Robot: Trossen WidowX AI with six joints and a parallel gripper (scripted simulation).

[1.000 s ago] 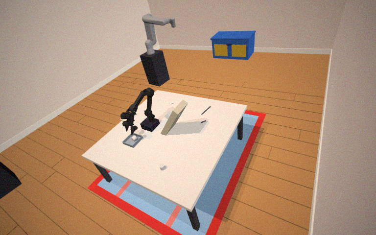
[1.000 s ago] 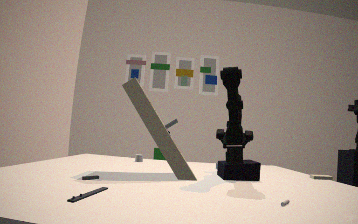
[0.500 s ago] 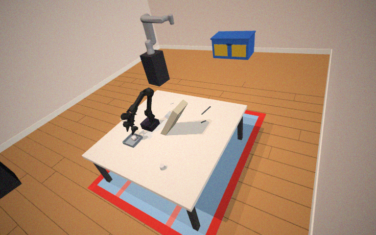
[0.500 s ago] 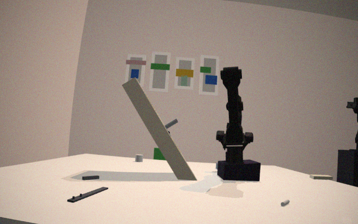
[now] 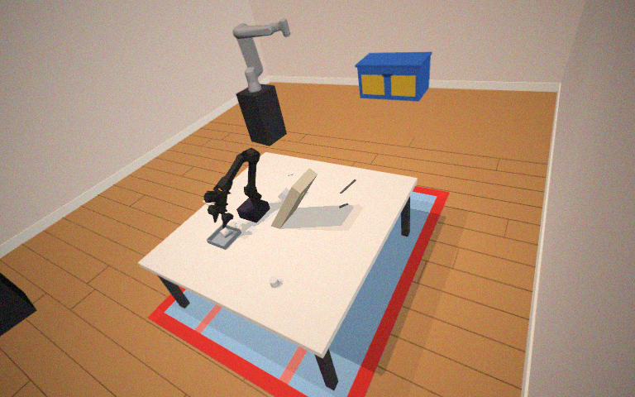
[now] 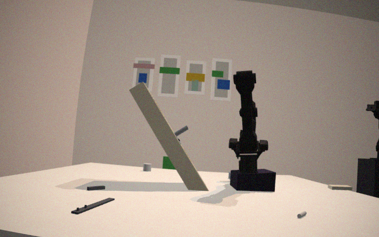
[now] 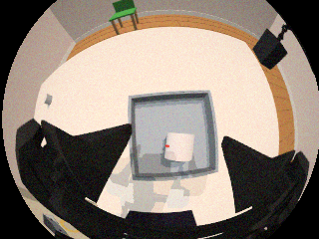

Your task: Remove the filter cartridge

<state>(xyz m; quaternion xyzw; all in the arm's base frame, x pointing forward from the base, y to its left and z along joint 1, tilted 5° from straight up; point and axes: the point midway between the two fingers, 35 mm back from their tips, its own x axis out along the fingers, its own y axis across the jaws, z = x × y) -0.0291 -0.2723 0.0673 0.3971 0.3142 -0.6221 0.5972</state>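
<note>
The white cartridge (image 7: 179,146) (image 5: 226,231) is out of the panel and on the floor of the grey tray (image 7: 212,124) (image 5: 216,243), towards the robot's side. It seems to lie on its side; one red mark shows, its slots do not. My gripper (image 7: 179,135) (image 5: 221,222) is open and empty above the tray, its fingers wide apart on either side of the cartridge and clear of it. In the exterior view the fingertips and cartridge are hidden behind the arm and its base. The beige service panel (image 5: 291,202) (image 6: 167,134) stands tilted beside the base.
A grey rod (image 6: 181,130) sticks out from the panel's face. A small pale cylinder (image 5: 274,282) (image 6: 146,167) (image 7: 48,100) stands off to one side. A long black bar (image 5: 347,186) (image 6: 93,206) and a short black block (image 5: 343,205) (image 6: 95,187) lie behind the panel.
</note>
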